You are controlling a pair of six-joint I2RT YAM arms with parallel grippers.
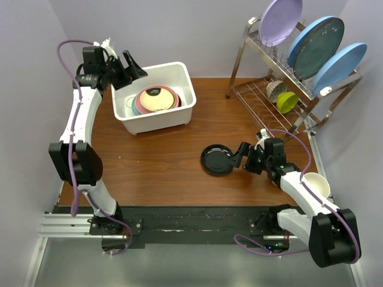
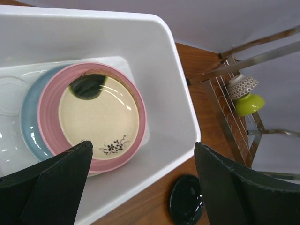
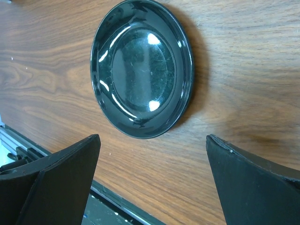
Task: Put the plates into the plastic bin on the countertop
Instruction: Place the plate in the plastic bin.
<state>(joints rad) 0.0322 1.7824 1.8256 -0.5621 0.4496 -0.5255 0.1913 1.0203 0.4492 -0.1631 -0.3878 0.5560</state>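
The white plastic bin (image 1: 157, 124) stands at the back left of the countertop (image 1: 161, 167). In it a tan plate (image 1: 157, 98) with a small floral motif lies on a pink plate (image 1: 141, 103), which lies on a pale blue plate (image 1: 129, 107). The left wrist view shows the same stack: tan (image 2: 101, 117), pink (image 2: 49, 122), blue (image 2: 27, 117), inside the bin (image 2: 164, 84). My left gripper (image 1: 127, 72) (image 2: 143, 145) is open and empty above the bin's left side. A small black plate (image 1: 218, 159) (image 3: 140, 68) lies flat on the countertop. My right gripper (image 1: 245, 156) (image 3: 153, 138) is open and empty just right of it.
A chrome wire dish rack (image 1: 263, 101) stands at the back right with upright lilac (image 1: 280, 19) and blue plates (image 1: 316, 45), a yellow-green cup (image 1: 287, 101) and a patterned bowl (image 1: 274, 89). A cream bowl (image 1: 316, 184) sits beside my right arm.
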